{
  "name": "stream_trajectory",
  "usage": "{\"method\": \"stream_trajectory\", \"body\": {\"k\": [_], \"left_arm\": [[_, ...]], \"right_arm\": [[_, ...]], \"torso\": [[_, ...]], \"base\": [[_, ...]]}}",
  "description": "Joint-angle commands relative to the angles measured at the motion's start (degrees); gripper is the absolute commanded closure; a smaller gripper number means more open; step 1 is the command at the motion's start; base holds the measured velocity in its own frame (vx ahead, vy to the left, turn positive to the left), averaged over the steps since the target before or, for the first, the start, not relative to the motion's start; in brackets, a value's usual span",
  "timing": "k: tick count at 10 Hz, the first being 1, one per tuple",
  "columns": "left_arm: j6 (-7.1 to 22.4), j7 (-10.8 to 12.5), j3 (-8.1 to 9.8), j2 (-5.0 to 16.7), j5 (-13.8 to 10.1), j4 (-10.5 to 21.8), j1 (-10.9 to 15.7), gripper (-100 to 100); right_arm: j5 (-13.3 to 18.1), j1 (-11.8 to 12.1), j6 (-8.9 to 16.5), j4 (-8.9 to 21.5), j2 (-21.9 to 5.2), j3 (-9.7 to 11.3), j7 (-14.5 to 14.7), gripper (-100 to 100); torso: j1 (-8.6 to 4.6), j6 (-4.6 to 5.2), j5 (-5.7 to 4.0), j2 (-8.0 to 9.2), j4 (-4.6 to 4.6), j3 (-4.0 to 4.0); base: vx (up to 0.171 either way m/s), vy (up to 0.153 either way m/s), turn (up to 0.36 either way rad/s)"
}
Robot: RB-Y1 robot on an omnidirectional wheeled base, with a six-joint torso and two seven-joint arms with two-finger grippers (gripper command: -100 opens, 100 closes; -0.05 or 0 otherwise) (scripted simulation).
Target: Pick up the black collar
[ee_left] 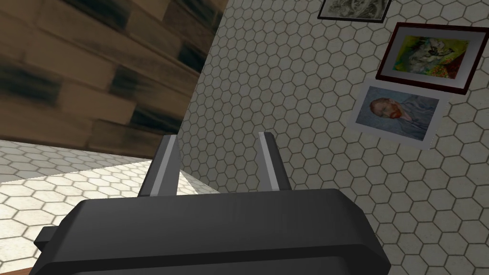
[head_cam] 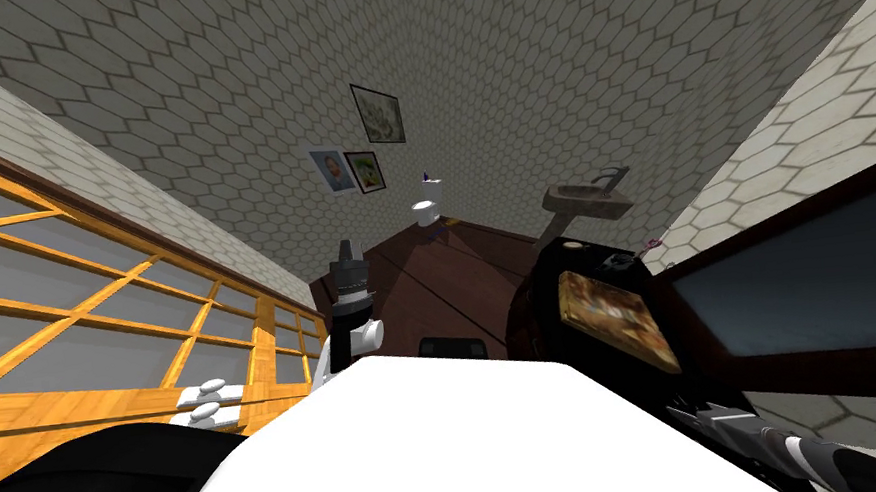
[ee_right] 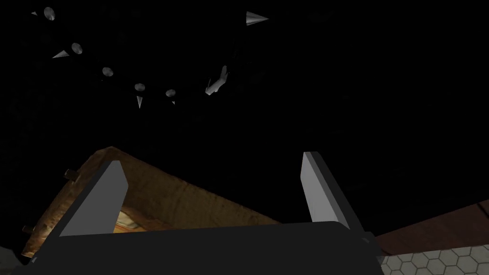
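a: while the right gripper (ee_right: 213, 160) stood with fingers spread, where was the black collar (ee_right: 139, 87)?
b: just beyond the tan box (ee_right: 167, 200), dark on dark, marked by silver studs and spikes. it looked light and limp; a pinch on the strap between spikes seemed best. the left gripper (ee_left: 217, 136), also spread and empty, hung well away from the tan box.

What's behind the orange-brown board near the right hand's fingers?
Beyond the orange-brown board are the silver studs and spikes of the collar. Its black band melts into the dark, so what it rests on is hidden.
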State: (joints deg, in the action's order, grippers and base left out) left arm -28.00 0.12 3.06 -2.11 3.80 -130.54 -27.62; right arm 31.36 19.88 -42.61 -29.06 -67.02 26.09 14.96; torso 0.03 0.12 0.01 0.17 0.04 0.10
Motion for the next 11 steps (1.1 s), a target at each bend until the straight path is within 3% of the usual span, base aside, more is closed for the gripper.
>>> {"method": "stream_trajectory", "body": {"k": [1,2,4,5,9,10,11], "left_arm": [[0.0,0.0,0.0,0.0,0.0,0.0,0.0,0],[0.0,0.0,0.0,0.0,0.0,0.0,0.0,0],[0.0,0.0,0.0,0.0,0.0,0.0,0.0,0],[0.0,0.0,0.0,0.0,0.0,0.0,0.0,0],[0.0,0.0,0.0,0.0,0.0,0.0,0.0,0],[0.0,0.0,0.0,0.0,0.0,0.0,0.0,0],[0.0,0.0,0.0,0.0,0.0,0.0,0.0,0]], "right_arm": [[-0.1,0.6,-0.2,0.9,1.1,2.3,0.7,-100],[-0.1,0.5,-0.7,1.7,1.8,3.4,1.1,-100],[-0.1,0.5,-0.7,1.7,1.8,3.4,1.1,-100],[0.1,0.6,-1.2,2.7,3.5,5.0,1.7,-100],[0.2,0.2,-1.7,3.7,3.7,5.0,2.0,-100],[0.2,0.2,-1.6,3.5,3.7,5.0,1.9,0],[0.3,0.0,-0.2,3.9,5.5,5.1,2.2,-100]], "torso": [[0.0,0.0,0.0,0.0,0.0,0.0],[-0.06,-0.05,-0.01,0.02,0.0,0.01],[-0.17,0.0,-0.05,0.08,0.02,0.05],[-0.06,0.0,-0.02,0.05,0.01,0.03],[-0.01,-0.01,0.0,0.02,0.01,0.01],[0.03,-0.01,0.01,-0.01,0.0,0.0],[0.04,-0.01,0.01,-0.02,0.0,-0.01]], "base": [[-0.015,-0.027,0.154],[-0.024,-0.063,0.14],[-0.021,-0.036,0.001],[-0.035,-0.042,0.042],[-0.015,-0.02,0.004],[0.0,0.0,0.0],[0.0,-0.03,0.067]]}}
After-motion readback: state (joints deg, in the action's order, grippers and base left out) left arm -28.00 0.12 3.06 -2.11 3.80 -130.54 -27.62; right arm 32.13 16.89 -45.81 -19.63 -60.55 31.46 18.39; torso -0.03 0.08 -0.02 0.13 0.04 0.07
